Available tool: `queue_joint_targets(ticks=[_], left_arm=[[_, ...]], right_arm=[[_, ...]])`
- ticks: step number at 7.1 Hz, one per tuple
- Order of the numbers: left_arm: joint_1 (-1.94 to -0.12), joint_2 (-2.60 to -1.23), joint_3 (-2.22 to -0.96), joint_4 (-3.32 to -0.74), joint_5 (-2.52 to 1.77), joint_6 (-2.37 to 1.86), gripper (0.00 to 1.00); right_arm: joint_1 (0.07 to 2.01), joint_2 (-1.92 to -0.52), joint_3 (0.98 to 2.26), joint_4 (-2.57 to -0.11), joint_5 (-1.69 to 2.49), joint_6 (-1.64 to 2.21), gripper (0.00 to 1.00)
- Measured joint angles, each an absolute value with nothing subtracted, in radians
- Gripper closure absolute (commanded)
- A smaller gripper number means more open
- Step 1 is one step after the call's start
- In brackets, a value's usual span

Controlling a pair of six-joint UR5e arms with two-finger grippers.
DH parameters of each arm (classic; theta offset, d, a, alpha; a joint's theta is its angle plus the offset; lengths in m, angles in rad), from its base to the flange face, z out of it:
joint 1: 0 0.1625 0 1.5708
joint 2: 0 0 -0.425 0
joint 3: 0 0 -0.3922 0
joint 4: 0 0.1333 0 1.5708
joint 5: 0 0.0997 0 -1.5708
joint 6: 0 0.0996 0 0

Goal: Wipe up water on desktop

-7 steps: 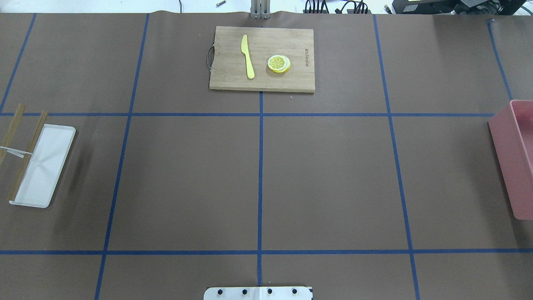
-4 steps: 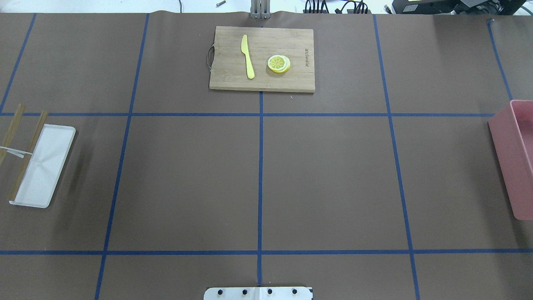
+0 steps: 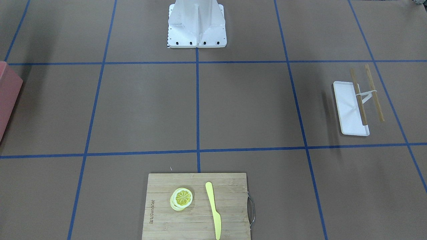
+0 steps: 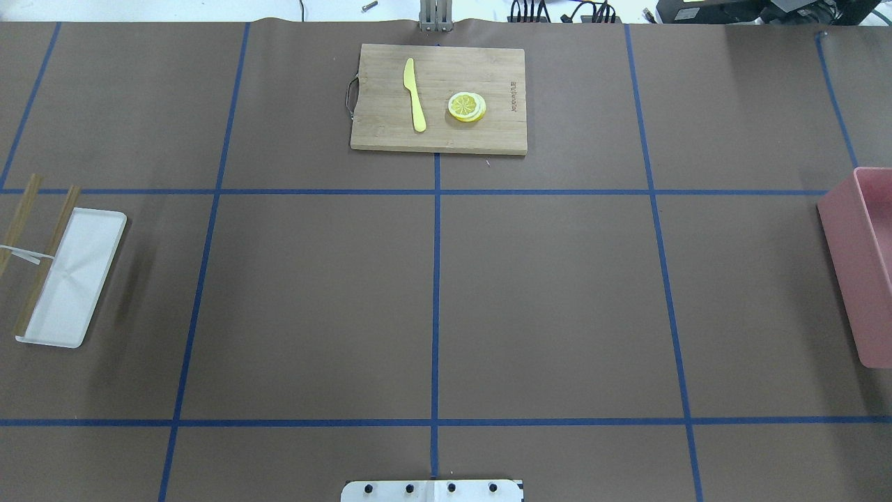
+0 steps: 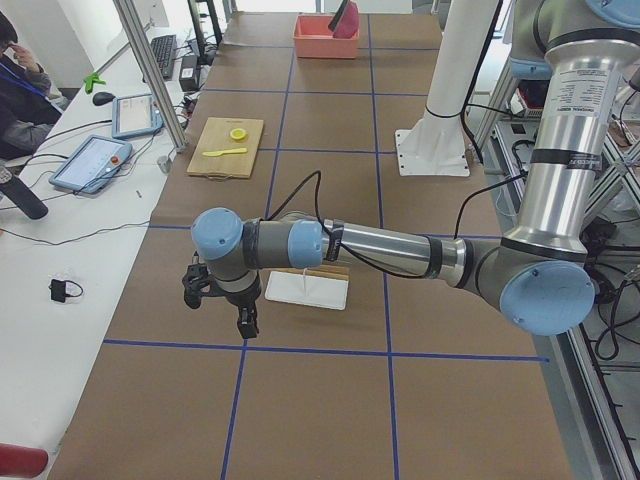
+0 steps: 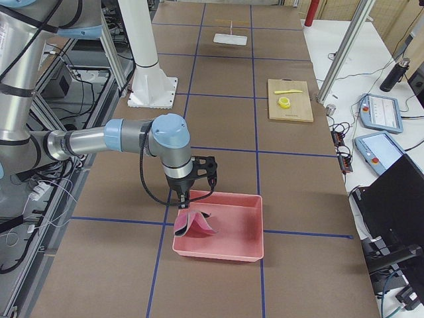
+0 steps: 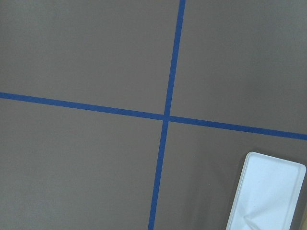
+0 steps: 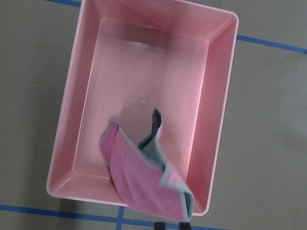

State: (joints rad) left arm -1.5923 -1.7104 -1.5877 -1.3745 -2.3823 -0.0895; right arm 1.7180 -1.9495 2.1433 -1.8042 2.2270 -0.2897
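right end effector (image 6: 183,204) releasing pink cloth (image 8: 144,179) into pink bin (image 8: 218,96) | left end effector (image 5: 218,310): empty, open or closed cannot tell | table (image 4: 550,300): no water discernible | risk: dangling cloth snags the bin rim and slips free

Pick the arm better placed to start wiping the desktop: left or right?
Right. The right pincer is releasing the pink cloth into the pink bin; the left pincer hangs beside the white tray with no cloth by it. No water patch is visible.
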Motion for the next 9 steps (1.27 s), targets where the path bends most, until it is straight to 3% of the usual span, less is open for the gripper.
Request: queue_joint_targets(ticks=[9], left_arm=[[-1.592,-1.709,-1.581,-1.373,-2.382,-0.089,0.01]], right_arm=[[1.716,-1.904,1.984,-1.675,2.239,-0.267,0.00]])
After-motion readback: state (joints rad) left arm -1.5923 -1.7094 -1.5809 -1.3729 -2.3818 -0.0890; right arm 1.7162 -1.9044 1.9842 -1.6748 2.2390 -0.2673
